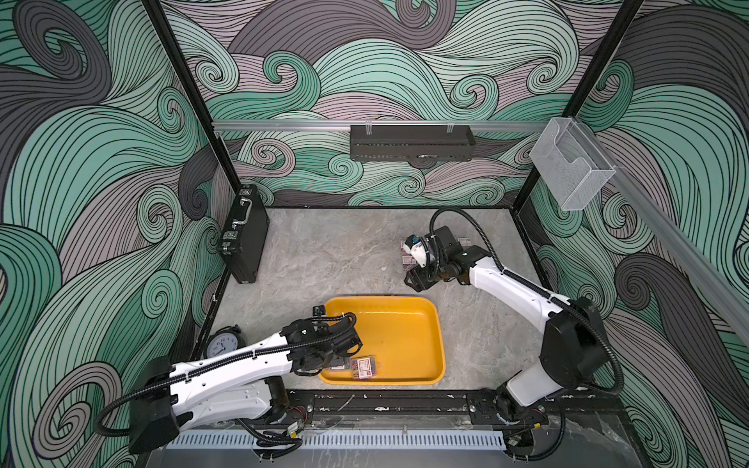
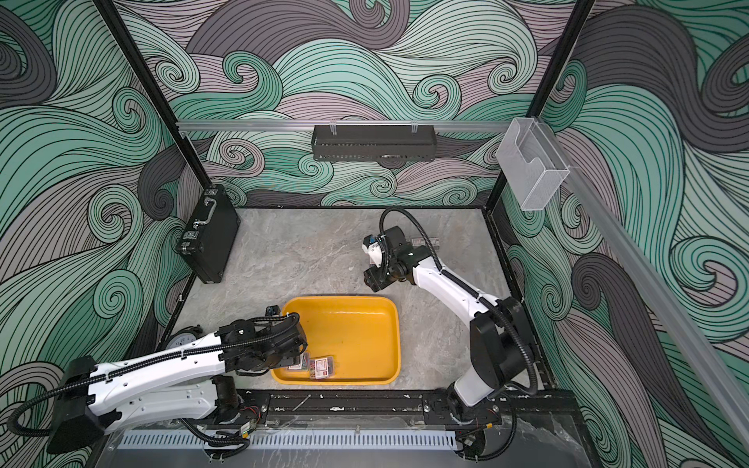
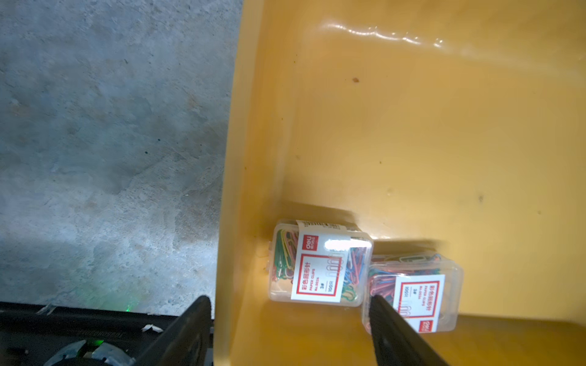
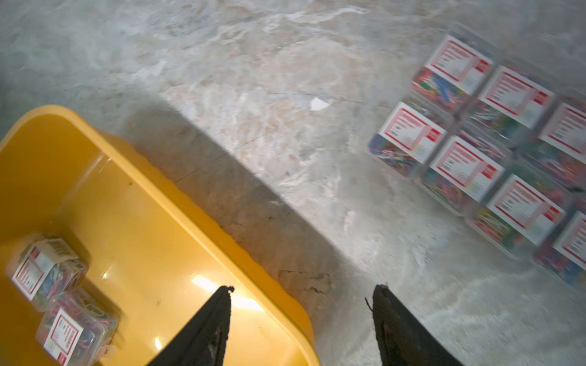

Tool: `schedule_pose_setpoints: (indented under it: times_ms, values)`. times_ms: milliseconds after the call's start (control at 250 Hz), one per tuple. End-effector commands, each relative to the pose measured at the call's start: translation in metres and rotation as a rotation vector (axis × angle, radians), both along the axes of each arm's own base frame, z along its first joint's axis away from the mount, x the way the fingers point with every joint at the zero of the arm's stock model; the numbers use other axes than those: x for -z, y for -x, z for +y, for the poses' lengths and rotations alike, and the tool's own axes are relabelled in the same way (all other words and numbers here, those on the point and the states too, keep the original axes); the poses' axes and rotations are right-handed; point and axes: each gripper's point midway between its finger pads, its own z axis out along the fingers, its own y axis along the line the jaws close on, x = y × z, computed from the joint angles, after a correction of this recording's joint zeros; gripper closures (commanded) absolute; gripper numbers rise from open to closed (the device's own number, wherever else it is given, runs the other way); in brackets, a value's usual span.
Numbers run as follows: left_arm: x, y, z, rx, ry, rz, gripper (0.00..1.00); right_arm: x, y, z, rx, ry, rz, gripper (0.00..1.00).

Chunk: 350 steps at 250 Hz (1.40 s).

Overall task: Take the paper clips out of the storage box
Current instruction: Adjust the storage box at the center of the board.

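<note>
The yellow storage box (image 1: 405,336) lies at the table's near middle. Two clear boxes of paper clips sit in its near-left corner, one (image 3: 317,269) by the wall, the other (image 3: 421,291) beside it. My left gripper (image 3: 288,298) hovers open over that corner. One of its fingers (image 3: 196,320) is outside the box wall and the other finger (image 3: 387,320) is over the second box. Several more boxes of paper clips (image 4: 475,142) stand in rows on the table at the back right. My right gripper (image 4: 303,287) is open and empty, above the table between the storage box and those rows.
A black briefcase (image 1: 243,235) leans at the back left. An alarm clock (image 1: 223,344) sits left of the storage box, partly under my left arm. A silver-white mesh holder (image 1: 571,166) hangs on the right wall and a black basket (image 1: 411,142) on the back wall.
</note>
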Motion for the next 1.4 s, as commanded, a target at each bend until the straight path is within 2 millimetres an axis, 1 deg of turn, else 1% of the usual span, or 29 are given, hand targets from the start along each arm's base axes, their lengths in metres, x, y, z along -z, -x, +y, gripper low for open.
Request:
schedule_pose_setpoints:
  times_ms: [0, 132, 224, 300, 372, 471, 511, 559, 643, 823, 883, 943, 983, 987, 991, 1007, 1123, 1235, 1291, 1394]
  values:
    - [-0.008, -0.007, -0.005, 0.025, 0.042, -0.040, 0.23, 0.012, 0.009, 0.026, -0.133, 0.015, 0.023, 0.29]
    - [-0.011, -0.008, -0.003, 0.038, 0.034, -0.042, 0.23, 0.026, 0.020, 0.055, -0.243, 0.046, 0.044, 0.31]
    - [-0.011, -0.011, 0.003, 0.023, 0.028, -0.037, 0.23, 0.037, 0.024, 0.067, -0.279, 0.083, 0.063, 0.35]
    - [-0.014, -0.014, 0.006, 0.017, 0.034, -0.044, 0.24, 0.043, 0.026, 0.074, -0.301, 0.086, 0.079, 0.40]
    - [-0.020, -0.017, 0.010, 0.013, 0.038, -0.057, 0.24, 0.046, 0.029, 0.079, -0.319, 0.084, 0.092, 0.42]
    - [-0.025, -0.021, 0.017, 0.005, 0.042, -0.064, 0.24, 0.050, 0.031, 0.082, -0.326, 0.087, 0.103, 0.50]
    - [-0.027, -0.022, 0.019, 0.004, 0.046, -0.065, 0.24, 0.049, 0.030, 0.083, -0.316, 0.086, 0.102, 0.55]
    - [-0.028, -0.023, 0.021, 0.004, 0.052, -0.063, 0.24, 0.053, 0.028, 0.083, -0.301, 0.094, 0.110, 0.60]
    - [-0.031, -0.025, 0.025, 0.003, 0.053, -0.063, 0.24, 0.057, 0.024, 0.081, -0.260, 0.107, 0.120, 0.65]
    - [-0.043, -0.034, 0.035, -0.001, 0.027, -0.088, 0.24, 0.057, 0.016, 0.085, -0.151, 0.086, 0.160, 0.68]
    - [-0.049, -0.043, 0.036, 0.009, 0.015, -0.121, 0.24, 0.056, 0.011, 0.088, -0.098, 0.078, 0.177, 0.68]
    - [-0.058, -0.056, 0.041, 0.000, -0.010, -0.163, 0.24, 0.054, 0.007, 0.090, -0.052, 0.068, 0.187, 0.68]
    - [-0.063, -0.065, 0.040, 0.000, -0.004, -0.184, 0.24, 0.054, 0.004, 0.092, -0.024, 0.062, 0.195, 0.68]
    - [-0.063, -0.066, 0.040, 0.001, -0.003, -0.186, 0.24, 0.054, 0.003, 0.092, -0.022, 0.062, 0.195, 0.68]
    - [-0.064, -0.066, 0.040, 0.002, -0.002, -0.189, 0.24, 0.049, 0.003, 0.093, -0.021, 0.055, 0.188, 0.69]
    - [-0.065, -0.070, 0.039, 0.004, 0.003, -0.196, 0.24, 0.053, 0.002, 0.092, -0.009, 0.062, 0.200, 0.69]
    - [-0.073, -0.097, 0.037, 0.001, 0.016, -0.236, 0.24, 0.056, -0.005, 0.097, 0.058, 0.057, 0.217, 0.72]
    - [-0.076, -0.116, 0.047, -0.015, -0.035, -0.241, 0.24, 0.058, -0.013, 0.098, 0.140, 0.048, 0.226, 0.80]
    - [-0.077, -0.124, 0.053, -0.021, -0.069, -0.233, 0.23, 0.058, -0.018, 0.097, 0.196, 0.036, 0.229, 0.89]
    - [-0.076, -0.134, 0.061, -0.036, -0.105, -0.208, 0.24, 0.057, -0.022, 0.099, 0.263, -0.012, 0.226, 0.91]
